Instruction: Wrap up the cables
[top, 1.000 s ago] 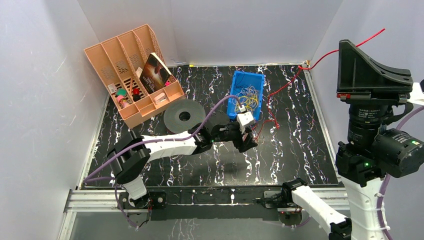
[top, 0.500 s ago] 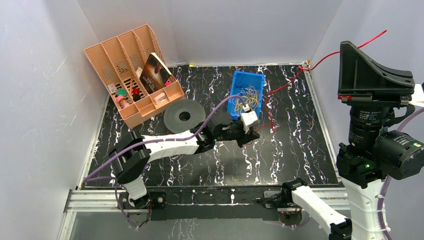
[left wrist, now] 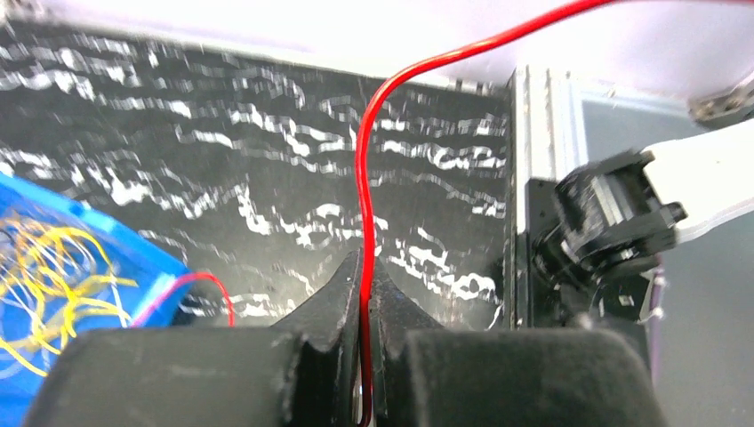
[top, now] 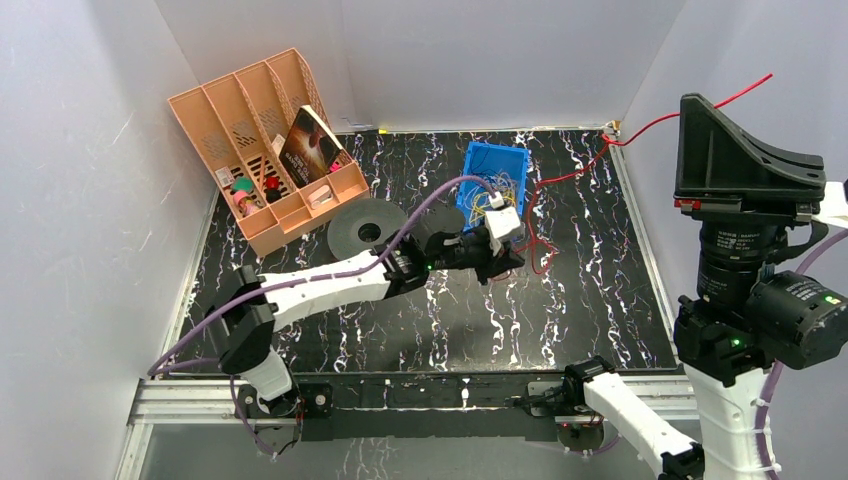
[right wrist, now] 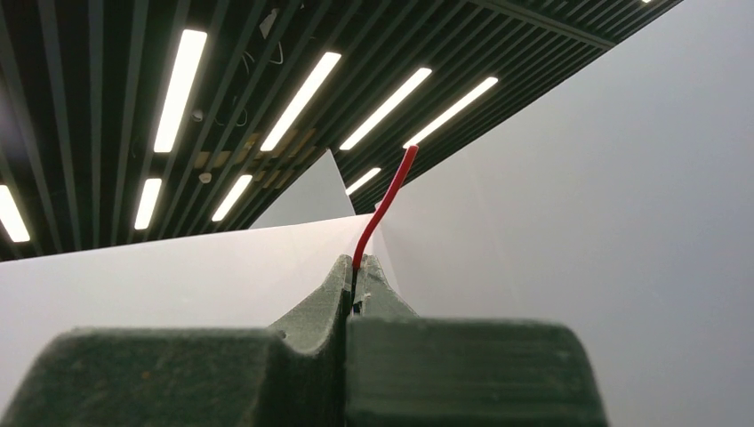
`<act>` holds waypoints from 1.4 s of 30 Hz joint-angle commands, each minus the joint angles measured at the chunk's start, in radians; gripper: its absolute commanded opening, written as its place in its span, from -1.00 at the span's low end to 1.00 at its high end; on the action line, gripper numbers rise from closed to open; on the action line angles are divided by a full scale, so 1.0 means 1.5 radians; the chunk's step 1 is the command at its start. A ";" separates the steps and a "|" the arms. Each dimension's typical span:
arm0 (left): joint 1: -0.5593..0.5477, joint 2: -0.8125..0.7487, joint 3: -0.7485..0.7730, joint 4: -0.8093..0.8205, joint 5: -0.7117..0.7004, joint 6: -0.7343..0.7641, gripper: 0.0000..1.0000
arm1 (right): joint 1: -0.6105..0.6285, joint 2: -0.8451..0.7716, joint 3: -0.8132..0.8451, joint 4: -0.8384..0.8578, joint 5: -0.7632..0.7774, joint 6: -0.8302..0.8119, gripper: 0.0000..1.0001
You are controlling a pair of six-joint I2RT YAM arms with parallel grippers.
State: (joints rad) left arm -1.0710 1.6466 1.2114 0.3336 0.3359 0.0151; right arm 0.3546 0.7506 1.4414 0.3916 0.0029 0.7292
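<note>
Pinching the red cable (left wrist: pixel 362 205) just right of the blue bin (top: pixel 497 147), the left claw (left wrist: pixel 366 267) is clamped on it over the bench (top: pixel 600 300); the right claw (right wrist: pixel 356 267) pinches the cable's far end, raised well right of the bin.

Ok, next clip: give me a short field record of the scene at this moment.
left end effector: shut on red cable, beside blue bin
right end effector: shut on red cable end, raised high
red cable: loose loops on table by the bin
blue bin: holds yellow wires
black spool: flat on table, untouched
</note>
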 commanded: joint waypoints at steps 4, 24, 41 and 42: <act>-0.006 -0.115 0.138 -0.066 0.029 0.057 -1.00 | -0.002 -0.034 -0.019 0.017 0.023 -0.027 -1.00; -0.006 -0.125 0.211 -0.100 0.040 0.082 -1.00 | -0.001 -0.065 -0.024 -0.007 0.031 -0.045 -1.00; -0.006 -0.075 0.009 -0.039 0.003 -0.030 -0.38 | -0.002 -0.135 -0.179 -0.147 0.058 -0.091 -1.00; -0.006 -0.079 -0.005 -0.039 -0.003 -0.033 -0.26 | -0.002 -0.140 -0.188 -0.155 0.063 -0.102 -1.00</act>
State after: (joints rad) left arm -1.0756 1.5414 1.2617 0.2436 0.3698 0.0048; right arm 0.3546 0.5755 1.1908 0.2146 0.0570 0.6388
